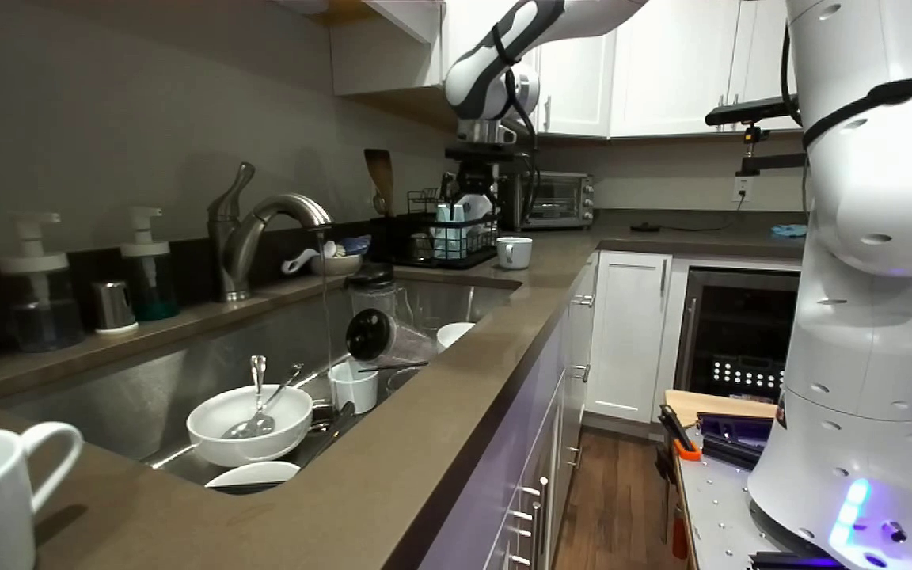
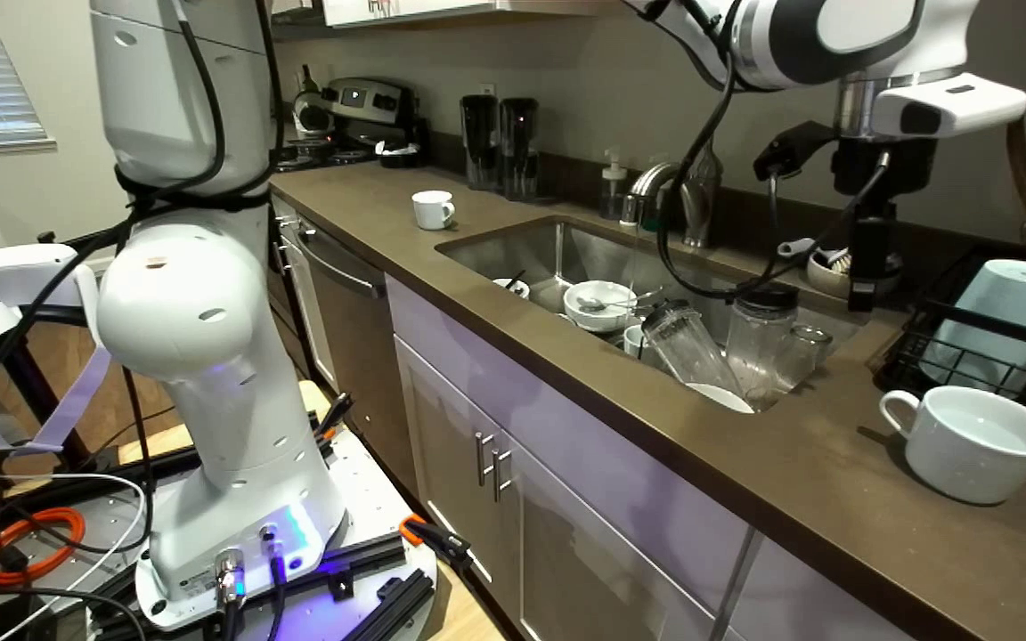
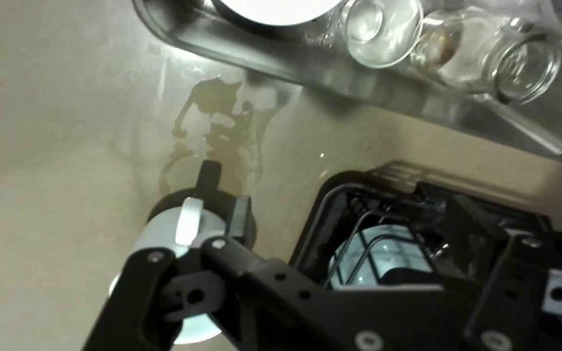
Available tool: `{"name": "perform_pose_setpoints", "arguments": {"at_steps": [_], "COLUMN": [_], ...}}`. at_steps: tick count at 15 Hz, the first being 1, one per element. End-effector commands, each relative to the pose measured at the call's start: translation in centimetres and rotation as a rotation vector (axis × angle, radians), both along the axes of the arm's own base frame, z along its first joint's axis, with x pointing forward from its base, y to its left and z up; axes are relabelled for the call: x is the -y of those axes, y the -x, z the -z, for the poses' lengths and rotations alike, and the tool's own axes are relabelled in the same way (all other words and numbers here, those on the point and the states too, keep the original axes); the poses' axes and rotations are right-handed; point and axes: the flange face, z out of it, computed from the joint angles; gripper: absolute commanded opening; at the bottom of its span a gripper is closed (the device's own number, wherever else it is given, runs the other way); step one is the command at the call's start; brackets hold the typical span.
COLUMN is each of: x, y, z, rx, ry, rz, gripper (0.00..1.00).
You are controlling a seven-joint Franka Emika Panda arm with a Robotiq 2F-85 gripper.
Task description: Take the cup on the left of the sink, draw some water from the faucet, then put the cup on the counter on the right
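One white cup (image 2: 972, 445) stands upright on the counter (image 1: 432, 396) right of the sink, beside the dish rack, its handle toward the sink. A like cup (image 2: 434, 210) stands on the counter left of the sink (image 1: 143, 396). My gripper (image 3: 356, 225) is open above the right-hand end, apart from both cups. In the wrist view the right-hand cup lies partly hidden under one finger, outside the jaws. The gripper (image 1: 472, 195) hangs over the rack area in an exterior view. From the faucet (image 1: 266, 229) a thin stream of water falls. The water level in either cup cannot be told.
The black wire dish rack (image 3: 310, 229) holds a pale blue cup (image 2: 1003, 320). Bowls (image 1: 250, 423), jars (image 2: 687, 347) and glasses fill part of the sink. A wet patch (image 3: 220, 97) lies on the counter by the basin rim. Soap dispensers (image 1: 147, 269) stand behind.
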Motion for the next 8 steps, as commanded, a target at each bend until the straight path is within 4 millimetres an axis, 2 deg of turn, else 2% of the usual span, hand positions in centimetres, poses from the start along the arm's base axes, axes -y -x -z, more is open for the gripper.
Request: {"name": "perform_pose_setpoints", "arguments": {"at_steps": [1,5,6,8], "x": [-4.8,-9.3,-7.9,-9.2], "y": [-0.2,-1.1,-2.0,-2.1], "z": [-0.7,-0.5,-0.1,-0.2], "rx": [-0.010,-0.029,-0.029,-0.034], "ry": [-0.005,0.032,0.010,0.013], "rz": [-0.143,-0.329,-0.241,-0.287], "gripper": [1.00,1.00,1.00,1.00]}}
